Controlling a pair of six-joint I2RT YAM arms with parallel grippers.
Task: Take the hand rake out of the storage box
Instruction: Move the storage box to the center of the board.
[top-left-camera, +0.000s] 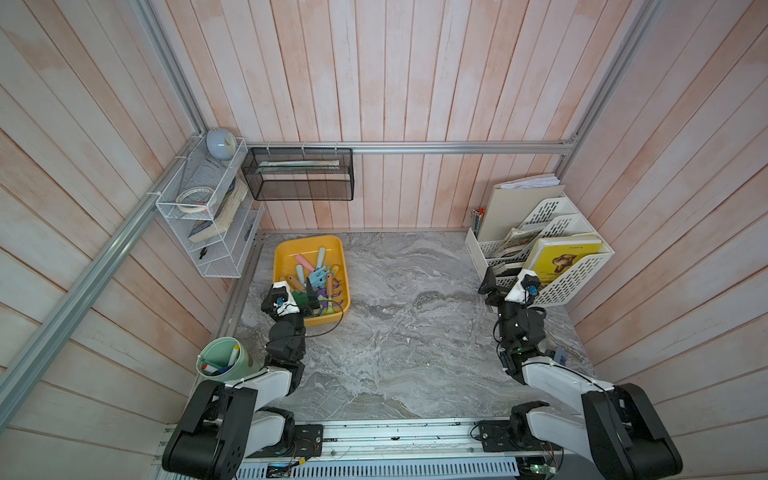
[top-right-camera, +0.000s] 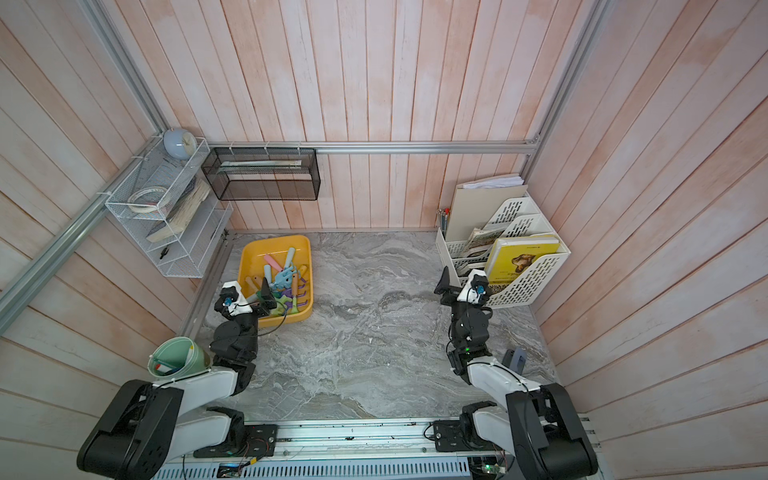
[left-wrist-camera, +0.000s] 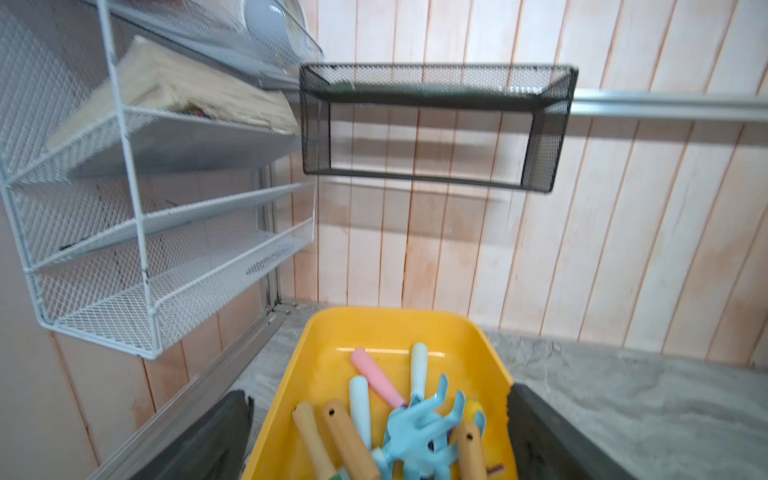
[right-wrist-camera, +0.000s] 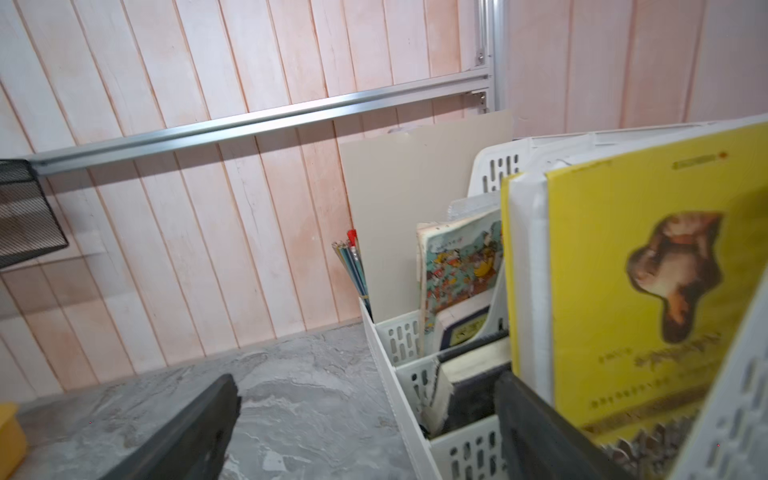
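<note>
grey metal rail (top-left-camera: 395, 432) lines the near edge and carries both arm bases. just beside the left arm a pale green cup (top-left-camera: 220, 359) holds markers. the marbled grey bench (top-left-camera: 415, 353) stretches away toward the plank walls.

further in on the left side, the left gripper (left-wrist-camera: 379, 395) hangs over the near end of the storage box (top-left-camera: 291, 247), a shallow yellow tray lying at the bench's far left. its jaws stand wide apart and clasp nothing. the hand rake (left-wrist-camera: 424, 419), light blue with curved tines, lies inside the box on top of the heap of tools, with its pale handle pointing toward the far wall. close around it lie wooden handles (left-wrist-camera: 345, 436), a pink handle (left-wrist-camera: 374, 376) and a purple pronged tool (top-left-camera: 332, 296). whether the gripper touches any of them i cannot tell.

across the bench, well apart from the box, the right gripper (right-wrist-camera: 368, 380) is likewise spread wide and empty. it sits just beside the white perforated file rack (top-left-camera: 577, 270). a yellow book (top-left-camera: 557, 259) leans in the rack's nearest slot, and pencils (right-wrist-camera: 353, 266) stand at its far corner.

farthest off, a black mesh basket (top-left-camera: 299, 174) hangs on the back wall. beside it, a white wire shelf (top-left-camera: 199, 232) holding a thick book is fixed to the left wall
</note>
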